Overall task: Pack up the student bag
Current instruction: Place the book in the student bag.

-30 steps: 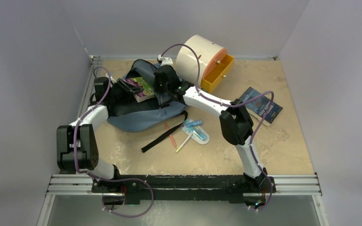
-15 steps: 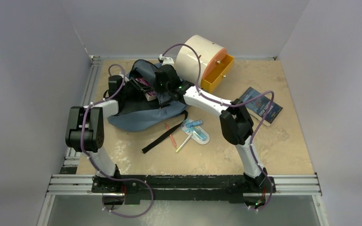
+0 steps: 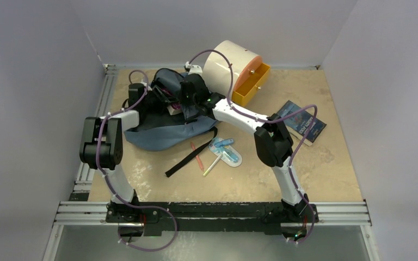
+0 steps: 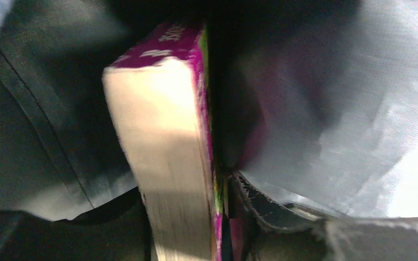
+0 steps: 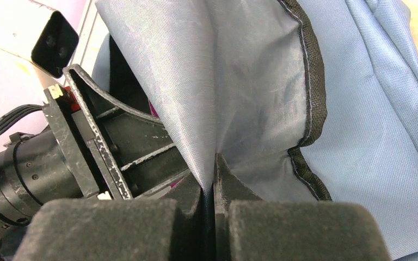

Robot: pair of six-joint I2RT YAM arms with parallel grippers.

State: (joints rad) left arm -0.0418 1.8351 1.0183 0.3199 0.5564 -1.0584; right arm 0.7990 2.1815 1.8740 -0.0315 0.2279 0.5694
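Note:
The slate-blue student bag (image 3: 163, 133) lies open at the back left of the table. My right gripper (image 3: 188, 103) is shut on a fold of its grey lining (image 5: 239, 98), holding the mouth up; its jaws (image 5: 213, 182) pinch the cloth. My left gripper (image 3: 160, 98) reaches into the opening with a thick magenta-covered book (image 4: 163, 147) standing on edge between its jaws. The left finger lies against the pages. A thin dark line shows between the cover and the right finger (image 4: 261, 201), and the view is blurred. From above only a corner of the book (image 3: 172, 109) shows.
A cream cylindrical cabinet (image 3: 231, 60) with its orange drawer (image 3: 250, 84) pulled out stands right behind the bag. A dark blue book (image 3: 302, 122) lies to the right. A clear pouch of pens (image 3: 226, 151), a red pencil (image 3: 197, 155) and the black strap (image 3: 188, 157) lie in front.
My left arm has swung forward and right, carrying the book from the bag's rim down into its mouth, so less of the cover shows. The right arm has held still.

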